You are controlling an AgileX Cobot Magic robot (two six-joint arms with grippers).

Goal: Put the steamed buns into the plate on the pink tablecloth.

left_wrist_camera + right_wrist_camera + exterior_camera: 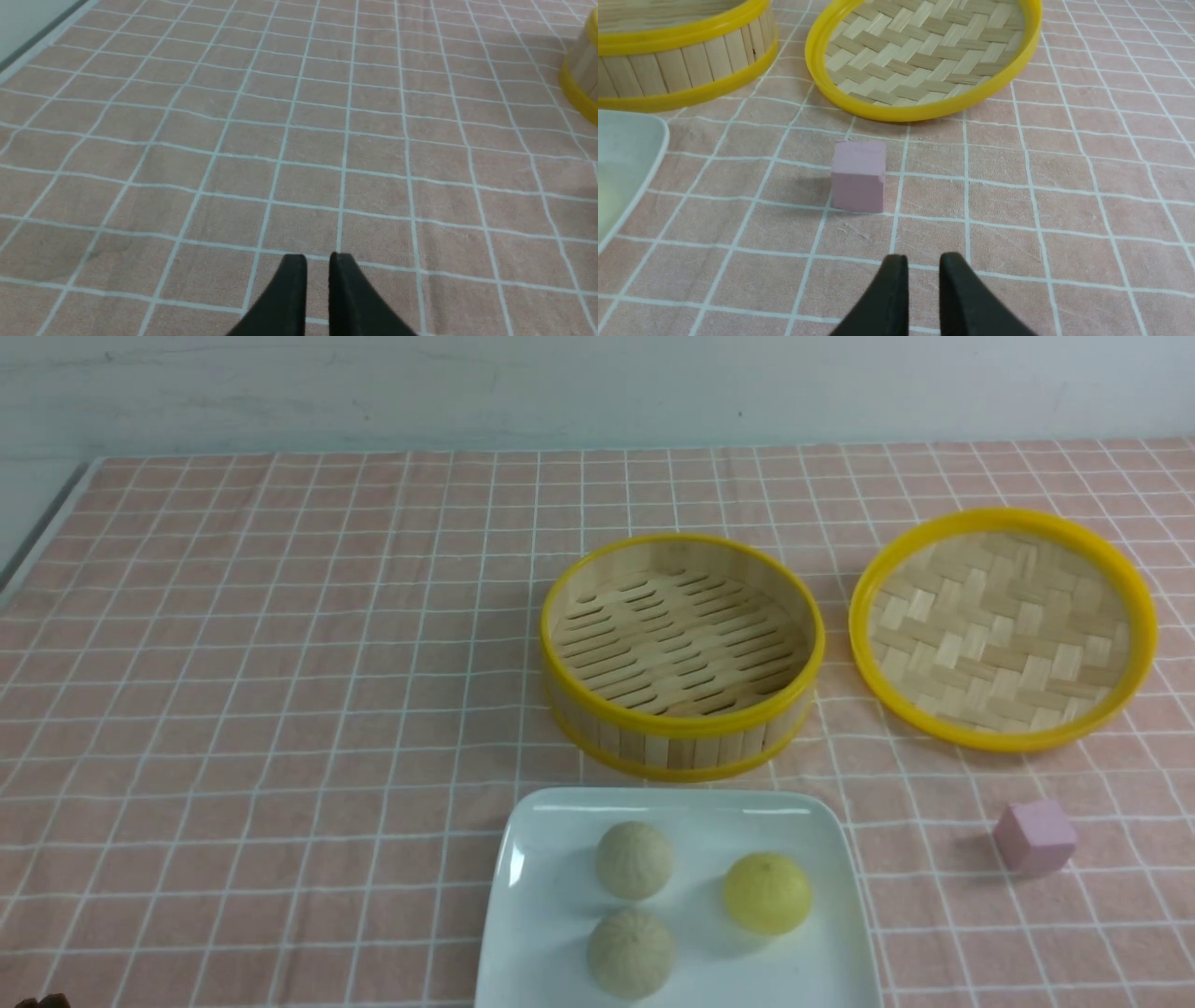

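Three steamed buns lie in the white square plate [551, 915] at the front middle of the pink tablecloth [280, 663]: two pale beige ones [635, 860] [631, 953] and a yellow one [767, 893]. My left gripper [317, 263] is slightly open and empty, low over bare cloth well left of the plate. My right gripper [923, 263] is slightly open and empty, just short of the pink cube, with the plate's corner [626, 158] off to one side. Neither gripper shows in the front view.
An empty bamboo steamer basket [681, 742] stands just behind the plate. Its woven lid [1004, 627] lies upturned to the right. A small pink cube [1034, 837] sits right of the plate and also shows in the right wrist view [858, 176]. The table's left edge [28, 42] is near.
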